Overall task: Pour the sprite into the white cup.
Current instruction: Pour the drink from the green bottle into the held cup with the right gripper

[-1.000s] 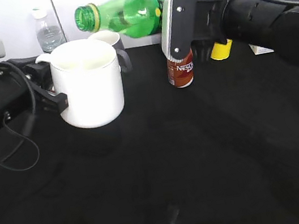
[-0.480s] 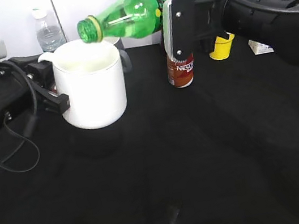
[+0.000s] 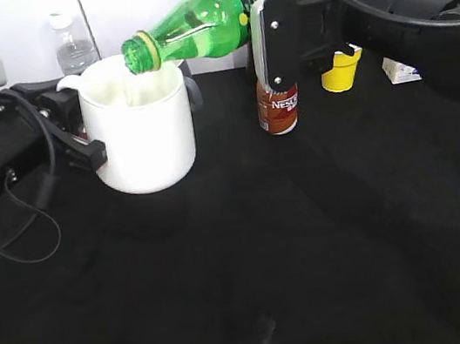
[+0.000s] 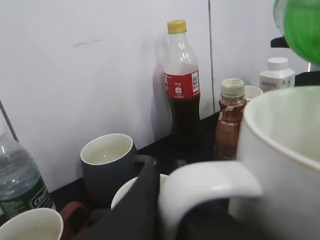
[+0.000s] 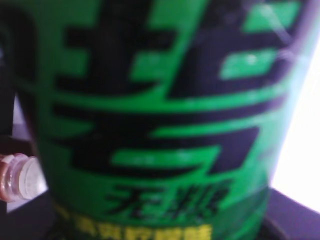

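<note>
The sprite (image 3: 204, 17) is a green bottle held sideways, neck tilted down, its open mouth just over the white cup's rim. My right gripper (image 3: 270, 33) is shut on the bottle's body; its green label (image 5: 150, 115) fills the right wrist view. The white cup (image 3: 139, 130) is held above the black table. My left gripper (image 3: 75, 145) is shut on its handle (image 4: 210, 185), with one dark finger against the handle's left side. The bottle's green end (image 4: 302, 25) shows at the top right of the left wrist view, above the cup (image 4: 285, 150).
A brown Nescafe bottle (image 3: 278, 106) stands just under the right gripper. A yellow cup (image 3: 340, 71) and a clear water bottle (image 3: 74, 48) stand at the back. The left wrist view shows a cola bottle (image 4: 182, 85), a dark mug (image 4: 107, 162) and other cups by the wall.
The right gripper has tipped the sprite further, and its mouth has dropped from above the cup down to the rim. The cup and left gripper have stayed put.
</note>
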Robot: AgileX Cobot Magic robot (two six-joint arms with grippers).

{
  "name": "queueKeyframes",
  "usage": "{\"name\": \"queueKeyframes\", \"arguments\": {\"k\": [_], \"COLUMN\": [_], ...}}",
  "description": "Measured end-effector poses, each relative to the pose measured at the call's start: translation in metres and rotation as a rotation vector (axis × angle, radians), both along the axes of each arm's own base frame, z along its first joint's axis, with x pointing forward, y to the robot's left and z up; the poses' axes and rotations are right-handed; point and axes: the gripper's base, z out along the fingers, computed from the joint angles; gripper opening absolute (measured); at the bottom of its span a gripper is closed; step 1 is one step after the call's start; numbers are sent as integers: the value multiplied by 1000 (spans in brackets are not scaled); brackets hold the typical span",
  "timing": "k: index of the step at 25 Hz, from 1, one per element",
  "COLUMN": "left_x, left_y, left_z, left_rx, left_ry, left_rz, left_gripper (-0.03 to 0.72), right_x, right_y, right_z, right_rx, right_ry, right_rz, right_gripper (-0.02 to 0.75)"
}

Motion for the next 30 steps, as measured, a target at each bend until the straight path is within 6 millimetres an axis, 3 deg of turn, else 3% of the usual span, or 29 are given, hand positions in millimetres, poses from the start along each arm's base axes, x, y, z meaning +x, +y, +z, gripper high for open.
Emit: {"name": "queueKeyframes", "arguments": {"k": [30], "left_x": [-3], "left_y": [-4], "left_z": [-1], "left_rx": [46], "left_ry": [-14], "left_rz": [-56], "left_gripper": [50], "right_x": [2], "right_y": [-3], "right_z": [4], "right_rx": [-70], "right_ry": [-86], "right_rz": [-37], "right_gripper": [421]}}
